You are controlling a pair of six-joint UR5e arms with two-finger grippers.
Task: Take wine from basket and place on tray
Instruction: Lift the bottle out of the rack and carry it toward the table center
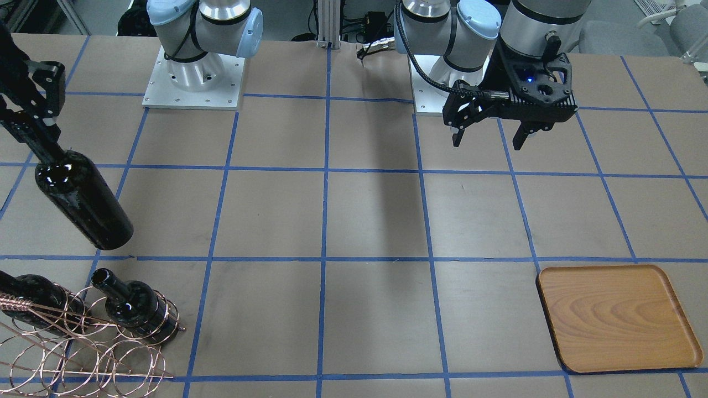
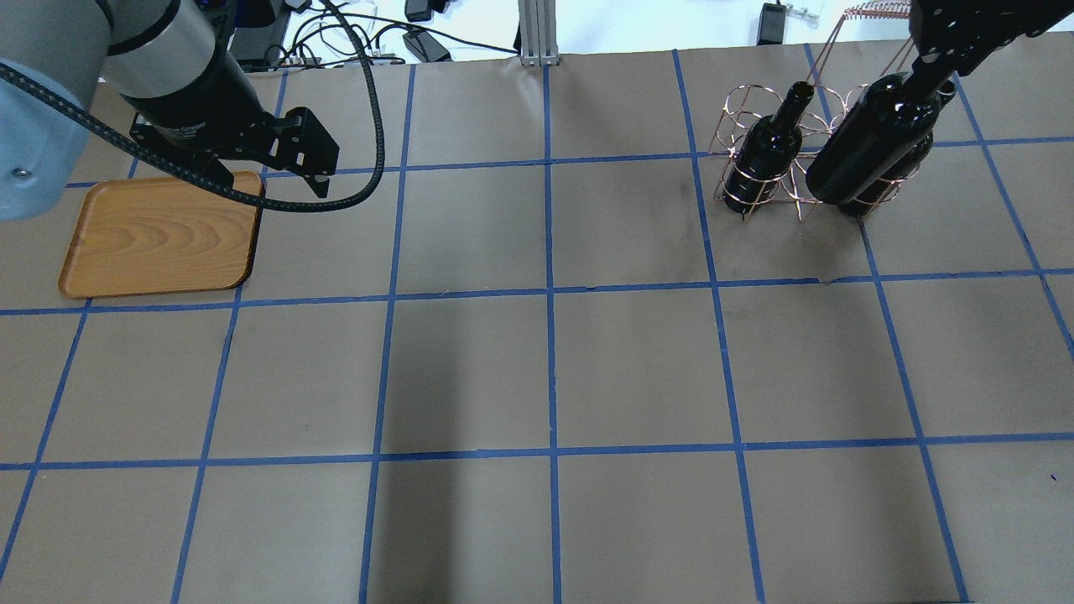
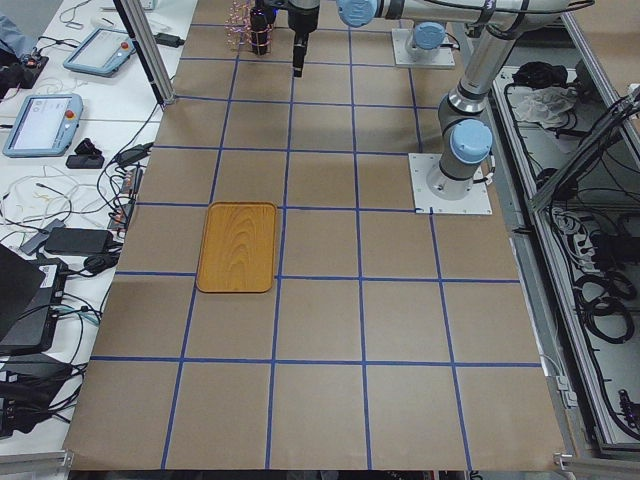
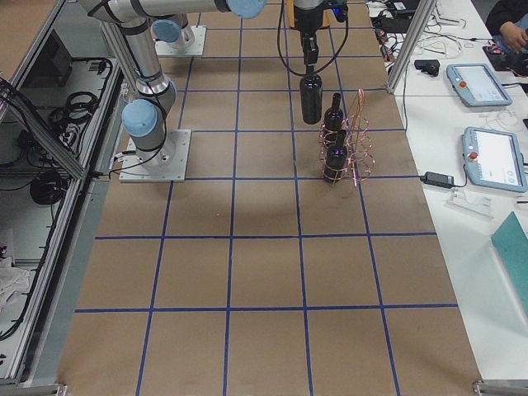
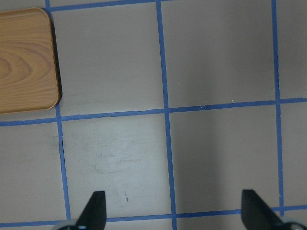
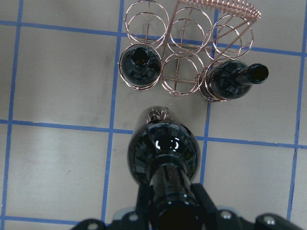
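Wine [image 1: 83, 203]: out of the basket [image 6: 184, 50], hanging tilted over the table at the front view's left, neck clamped in the right gripper [image 6: 173, 211]. Two more bottles [image 1: 135, 309] stand in the rack, lower left. We judge the pull-out done, with carry and set-down left. Tray [image 1: 617, 318], lower right, holds nothing yet. Left gripper [image 1: 488, 142] is spread wide, empty. We count three bottles, one basket, one tray.
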